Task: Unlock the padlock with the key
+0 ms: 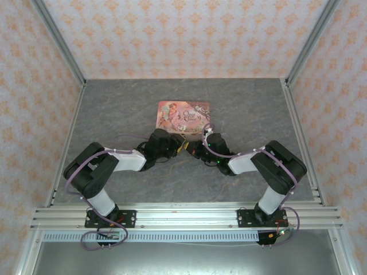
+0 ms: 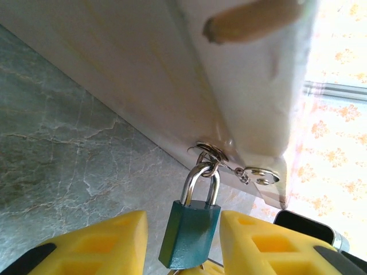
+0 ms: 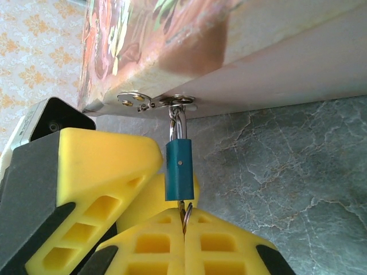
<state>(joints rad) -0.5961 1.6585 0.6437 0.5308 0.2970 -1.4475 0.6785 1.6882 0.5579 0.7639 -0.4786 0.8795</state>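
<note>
One pink picture tin lies on the grey table. One small teal padlock is hooked by its shackle through the tin's metal hasp at the near edge. One key sits in its keyhole, and the right gripper is closed tight on it. The left gripper has its jaws partly open astride the padlock body, one finger touching it and a gap beside the other.

Matt teal padlock, polished metal shackle, smooth marbled grey table, glossy printed tin.
</note>
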